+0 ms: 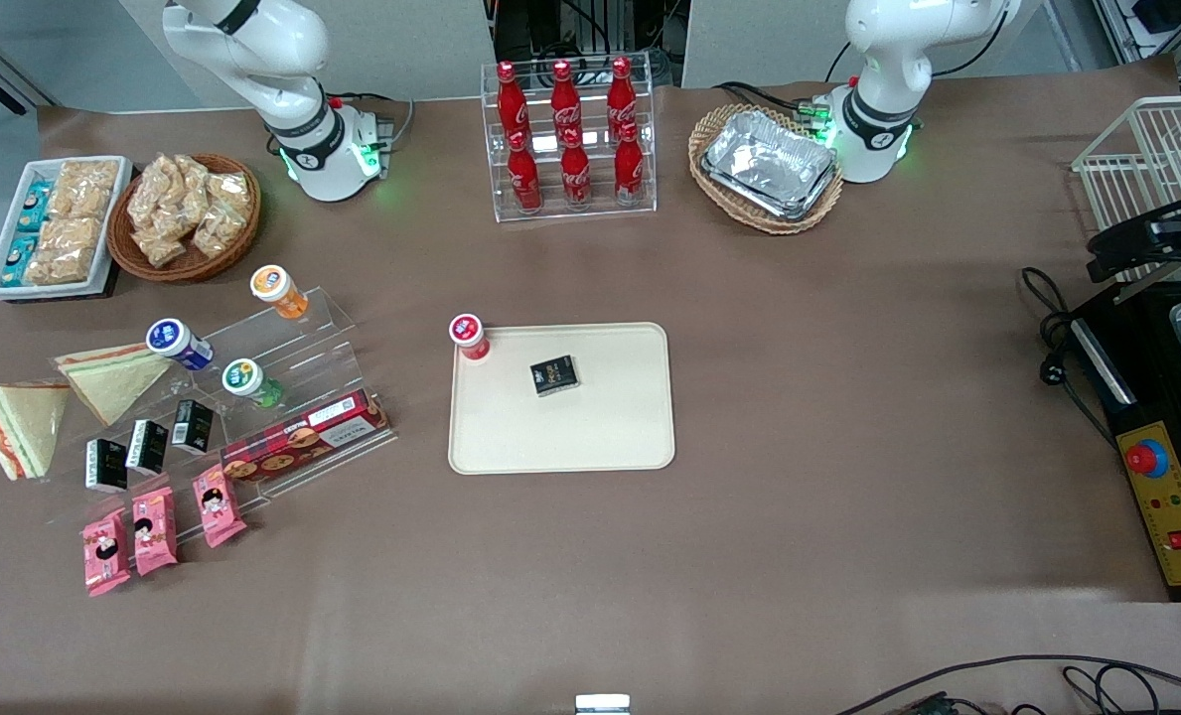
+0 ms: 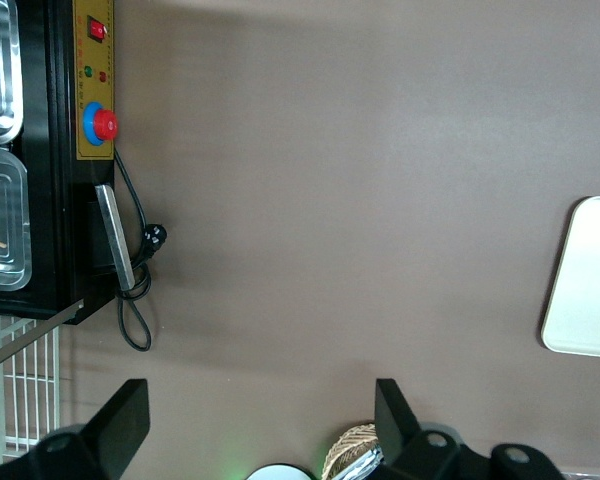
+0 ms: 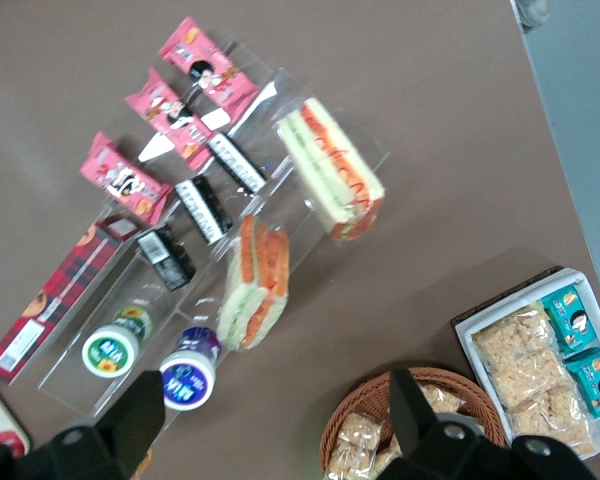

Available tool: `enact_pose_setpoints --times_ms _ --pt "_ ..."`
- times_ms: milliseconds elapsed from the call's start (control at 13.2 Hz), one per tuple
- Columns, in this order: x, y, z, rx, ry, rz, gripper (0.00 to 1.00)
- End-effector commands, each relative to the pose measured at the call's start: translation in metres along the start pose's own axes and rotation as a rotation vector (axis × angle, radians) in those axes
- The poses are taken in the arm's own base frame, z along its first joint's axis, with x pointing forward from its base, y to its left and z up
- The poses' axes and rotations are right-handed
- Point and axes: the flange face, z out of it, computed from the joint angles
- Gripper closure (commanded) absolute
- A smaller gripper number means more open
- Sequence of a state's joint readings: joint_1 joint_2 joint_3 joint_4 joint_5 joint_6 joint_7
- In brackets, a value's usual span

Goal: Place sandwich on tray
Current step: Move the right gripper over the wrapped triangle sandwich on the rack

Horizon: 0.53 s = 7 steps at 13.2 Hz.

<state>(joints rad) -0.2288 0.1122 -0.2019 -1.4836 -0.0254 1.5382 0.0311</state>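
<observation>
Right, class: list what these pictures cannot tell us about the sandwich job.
- Triangular wrapped sandwich with a red-orange stripe: its underside is hidden in every view.
- The right arm's tool: hangs open near that sandwich in the right wrist view; the front view's top edge cuts it off.
- Large cream-beige plastic tray: the left wrist view's edge cuts most of it off.
- Small black box on that tray: its print is too small in the front view.

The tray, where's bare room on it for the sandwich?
The tray is bare along its edge nearest the front camera and toward the parked arm's end. Crowded: red-capped bottle at one corner, black box mid-tray. The gripper hovers above the sandwich display.
</observation>
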Motion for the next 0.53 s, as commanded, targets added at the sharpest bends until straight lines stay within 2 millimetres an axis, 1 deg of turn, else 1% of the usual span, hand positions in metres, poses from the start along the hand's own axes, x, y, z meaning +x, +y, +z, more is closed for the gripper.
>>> enact_pose_setpoints --times_ms 0,76,152,303,379,455 --pt "0.021 0.028 0.020 -0.001 0.034 0.078 0.00" --pt "0.027 0.039 0.027 -0.010 0.045 0.077 0.00" --pt "0.035 0.045 0.038 -0.015 0.046 0.053 0.00" --pt "0.051 0.049 0.060 -0.021 0.048 -0.120 0.00" --pt "0.056 0.059 0.073 -0.023 0.039 -0.132 0.00" --pt "0.060 0.059 0.084 -0.024 0.032 -0.142 0.00"
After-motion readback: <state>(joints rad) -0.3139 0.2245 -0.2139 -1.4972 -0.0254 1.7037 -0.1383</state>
